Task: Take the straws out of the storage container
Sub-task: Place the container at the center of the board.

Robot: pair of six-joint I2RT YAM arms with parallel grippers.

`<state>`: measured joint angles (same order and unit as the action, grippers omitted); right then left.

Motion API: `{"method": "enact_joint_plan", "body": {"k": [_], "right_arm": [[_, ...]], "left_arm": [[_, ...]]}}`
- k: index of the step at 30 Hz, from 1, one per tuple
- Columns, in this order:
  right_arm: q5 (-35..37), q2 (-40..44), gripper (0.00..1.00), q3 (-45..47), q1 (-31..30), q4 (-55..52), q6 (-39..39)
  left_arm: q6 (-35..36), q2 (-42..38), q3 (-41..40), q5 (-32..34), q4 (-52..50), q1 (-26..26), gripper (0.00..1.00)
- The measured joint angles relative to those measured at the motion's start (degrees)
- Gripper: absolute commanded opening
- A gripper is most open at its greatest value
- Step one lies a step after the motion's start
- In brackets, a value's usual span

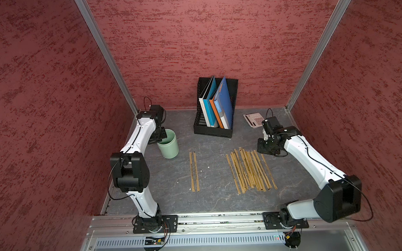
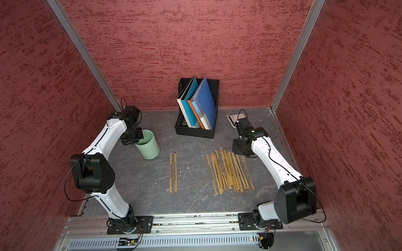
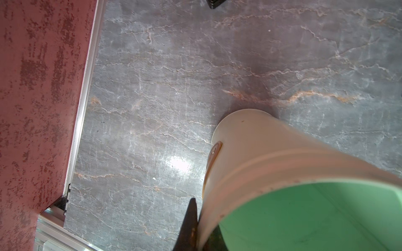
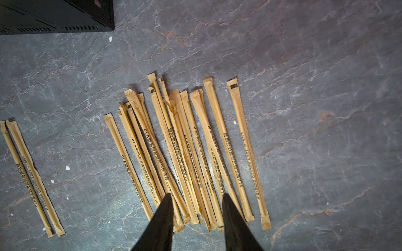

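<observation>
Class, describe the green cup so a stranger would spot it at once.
Find the black file holder at the back wall. Between it and the left arm stands the cup. It alone is round and pale green, and the left end effector grips its rim.

The mint-green cup [image 2: 148, 146] stood upright, the left gripper [image 2: 135, 139] at its rim. On the grey table [image 2: 198, 201] a pair of straws [image 2: 173, 171] lay side by side; a pile of straws [image 2: 229, 172] lay overlapping just beside the right gripper [image 2: 242, 151].
</observation>
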<state>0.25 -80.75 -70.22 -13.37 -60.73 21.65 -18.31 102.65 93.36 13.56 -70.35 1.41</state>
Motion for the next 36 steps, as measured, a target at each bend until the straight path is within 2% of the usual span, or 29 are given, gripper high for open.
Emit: {"method": "enact_joint_plan", "body": {"k": [3, 14, 18, 20, 23, 24, 26, 27, 28, 31, 36], "right_arm": [[-0.3, -0.7, 0.35, 0.0, 0.1, 0.5, 0.0], [-1.1, -0.9, 0.36, 0.0, 0.2, 1.1, 0.0], [-1.3, -0.9, 0.38, 0.0, 0.2, 1.1, 0.0], [-1.3, -0.7, 0.4, 0.0, 0.2, 1.1, 0.0], [-1.3, -0.2, 0.4, 0.0, 0.2, 1.1, 0.0], [-1.1, 0.0, 0.35, 0.0, 0.2, 1.0, 0.0], [-0.9, 0.1, 0.12, 0.1, 0.3, 1.0, 0.3], [-0.7, 0.2, 0.03, 0.5, 0.3, 1.0, 0.3], [-0.5, 0.3, 0.0, 1.1, 0.5, 1.1, 0.6], [-0.1, 0.3, 0.0, 4.2, 0.8, 1.0, 1.0], [1.1, -0.1, 0.0, 9.9, 1.3, 0.8, 2.5]], "left_arm": [[0.2, 1.3, 0.0, -0.2, 0.6, -1.1, 0.01], [1.0, 2.6, 0.1, -2.3, 3.5, -3.1, 0.49], [1.1, 0.9, 0.0, -4.2, 5.0, -3.0, 0.58], [0.8, -1.7, -0.2, -5.1, 6.0, -2.8, 0.59], [0.0, -7.8, -0.6, -5.6, 7.3, -1.3, 0.56], [-0.6, -10.3, -0.7, -5.5, 7.6, -0.3, 0.53], [-1.7, -15.0, -1.2, -5.2, 8.0, 2.7, 0.44], [-2.5, -17.2, -1.7, -4.7, 8.0, 4.7, 0.36], [-3.3, -19.3, -2.3, -4.2, 7.9, 6.9, 0.25], [-6.0, -23.7, -5.9, -3.3, 7.6, 13.4, 0.0], [-12.4, -26.0, -17.4, -4.0, 7.2, 23.2, 0.0]]}}
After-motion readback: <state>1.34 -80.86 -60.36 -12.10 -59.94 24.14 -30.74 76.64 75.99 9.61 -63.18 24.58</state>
